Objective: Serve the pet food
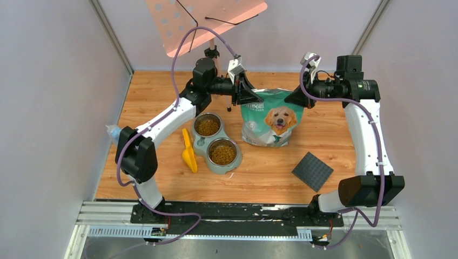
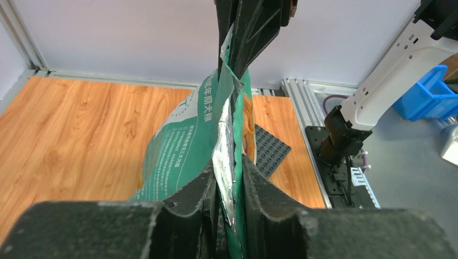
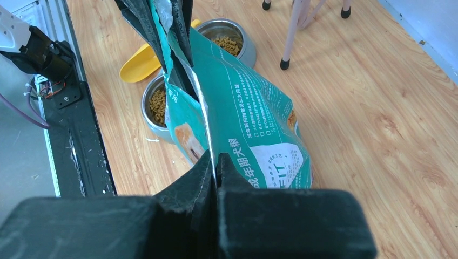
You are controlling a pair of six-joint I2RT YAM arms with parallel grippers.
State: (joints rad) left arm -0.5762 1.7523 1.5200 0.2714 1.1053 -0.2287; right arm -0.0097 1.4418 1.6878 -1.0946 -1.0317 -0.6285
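Glossy bag, shiny metal bowls, matt kibble, wood-grain table.

- On the teal bag, the right wrist view gives you a line of white Chinese characters: 成年期犬粮.
- Just beside it, on the bag's white panel, you can read the large teal letters "IT", with what looks like an "F" before them.
- The left wrist view shows you the same characters on the bag's side.
- The small print near them is too fine to read.
- From the top camera, the white lettering above the dog picture is too blurred to read.
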